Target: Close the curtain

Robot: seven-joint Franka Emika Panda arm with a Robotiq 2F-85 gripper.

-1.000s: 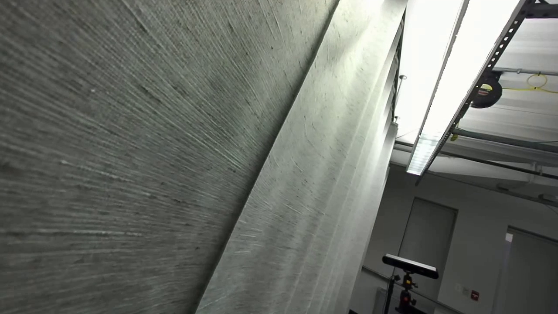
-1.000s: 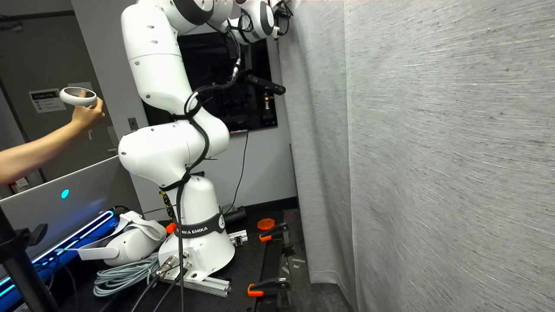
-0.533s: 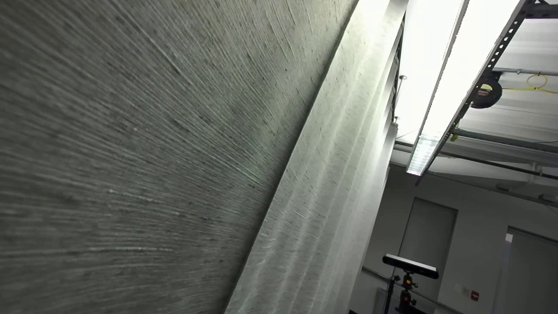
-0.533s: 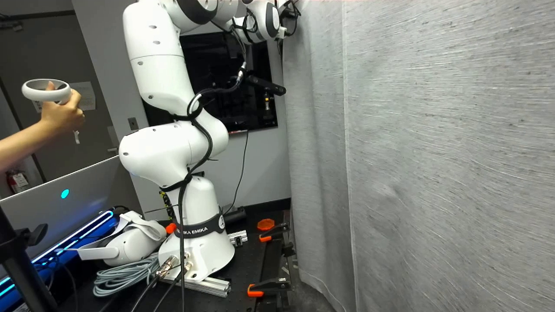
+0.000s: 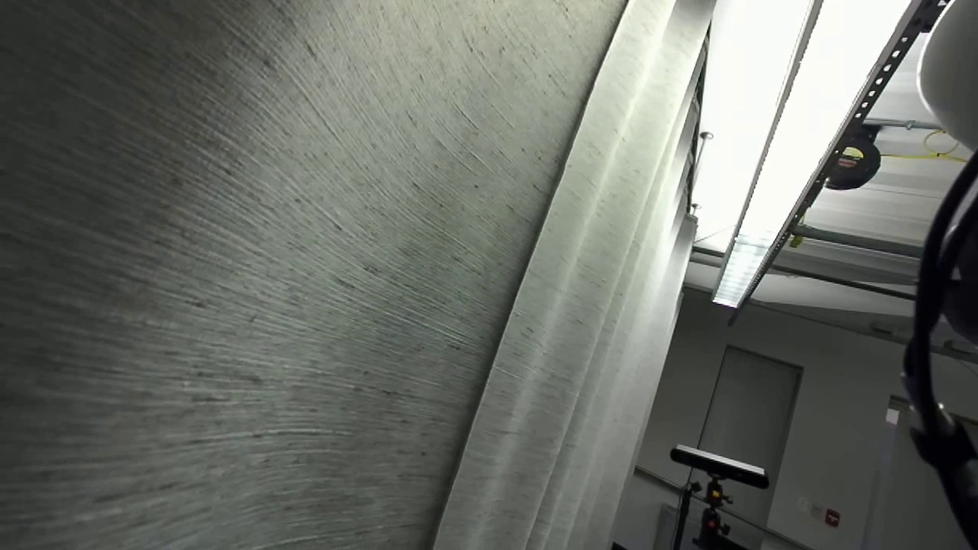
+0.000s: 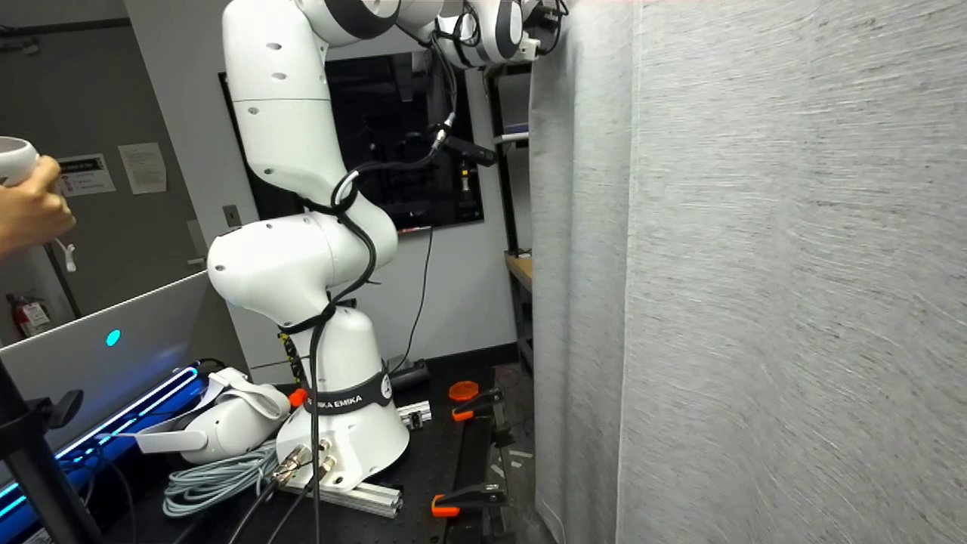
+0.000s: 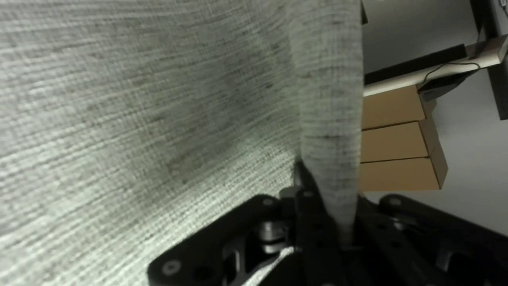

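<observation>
The pale grey curtain (image 6: pixel 755 264) hangs at the right of an exterior view. It fills the left and middle of an exterior view (image 5: pixel 367 290), with a long fold edge running down it. In the wrist view the curtain (image 7: pixel 139 99) covers the left side, and a narrow fold of it runs down between the black fingers of my gripper (image 7: pixel 331 184). The fingers are close together with the cloth pinched between them. In an exterior view my gripper (image 6: pixel 545 21) is at the top, at the curtain's left edge; its fingertips are hidden there.
A shelf (image 6: pixel 508 159) stands behind the curtain's left edge. Orange-tipped clamps (image 6: pixel 470 500) sit on the table edge. A tripod camera (image 5: pixel 718 466) and ceiling light (image 5: pixel 787 137) show beside the curtain. Cardboard boxes (image 7: pixel 397 147) are at the right in the wrist view.
My arm has moved right in an exterior view, and the curtain's left edge has shifted right with it, uncovering the shelf. Part of the arm has entered an exterior view's right edge.
</observation>
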